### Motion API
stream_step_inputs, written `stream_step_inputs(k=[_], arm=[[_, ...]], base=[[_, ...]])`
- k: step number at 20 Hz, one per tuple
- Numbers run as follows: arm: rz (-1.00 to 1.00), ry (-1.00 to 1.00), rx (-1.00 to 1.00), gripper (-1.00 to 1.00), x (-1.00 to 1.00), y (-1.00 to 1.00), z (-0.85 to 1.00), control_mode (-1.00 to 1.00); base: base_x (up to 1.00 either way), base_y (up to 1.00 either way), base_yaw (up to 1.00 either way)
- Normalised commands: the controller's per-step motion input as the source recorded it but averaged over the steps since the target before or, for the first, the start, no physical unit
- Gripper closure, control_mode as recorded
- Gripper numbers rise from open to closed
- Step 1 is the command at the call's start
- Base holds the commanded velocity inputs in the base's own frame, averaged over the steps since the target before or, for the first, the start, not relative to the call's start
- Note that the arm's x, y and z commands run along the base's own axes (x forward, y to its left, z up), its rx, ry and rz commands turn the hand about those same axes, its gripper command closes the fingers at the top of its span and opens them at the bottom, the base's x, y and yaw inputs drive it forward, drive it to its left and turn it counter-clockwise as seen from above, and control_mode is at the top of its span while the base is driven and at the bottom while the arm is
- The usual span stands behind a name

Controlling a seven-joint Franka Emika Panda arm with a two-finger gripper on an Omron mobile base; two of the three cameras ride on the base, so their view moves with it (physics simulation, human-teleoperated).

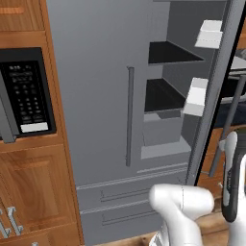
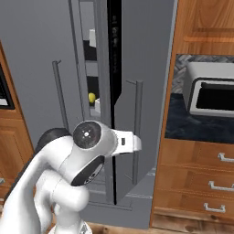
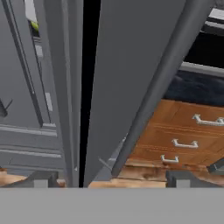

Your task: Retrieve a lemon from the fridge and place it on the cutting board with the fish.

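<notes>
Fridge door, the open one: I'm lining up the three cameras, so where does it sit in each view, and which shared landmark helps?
Left base view: the open fridge door is seen edge-on, slanting down the right side.
Right base view: it stands in the centre, outer face towards the camera.
Hand view: it is the wide grey panel through the middle.
Shared landmark: its long bar handle.
</notes>
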Motion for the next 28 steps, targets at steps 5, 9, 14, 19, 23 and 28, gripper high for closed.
stream_step_inputs(k=[5, 9, 14, 19, 23, 28], arm=[[-0.17, 0.35, -0.31, -1.0, -0.03, 0.99, 0.05, -1.0], [-0.18, 0.28, -0.31, -1.0, 0.0, 1.0, -0.06, -1.0], [-0.22, 0.27, -0.37, -1.0, 0.0, 0.57, -0.01, -1.0], [-0.1, 0.41, -0.36, -1.0, 0.33, -0.01, -0.02, -1.0], [0.0, 0.52, -0.18, -1.0, 0.54, -0.17, -0.32, -1.0], [0.0, 0.31, -0.09, -1.0, 0.12, -0.02, -0.4, -1.0]], base=[[0.0, 0.0, 0.0], [0.0, 0.0, 0.0], [0.0, 0.0, 0.0], [0.0, 0.0, 0.0], [0.0, 0.0, 0.0], [0.0, 0.0, 0.0]])
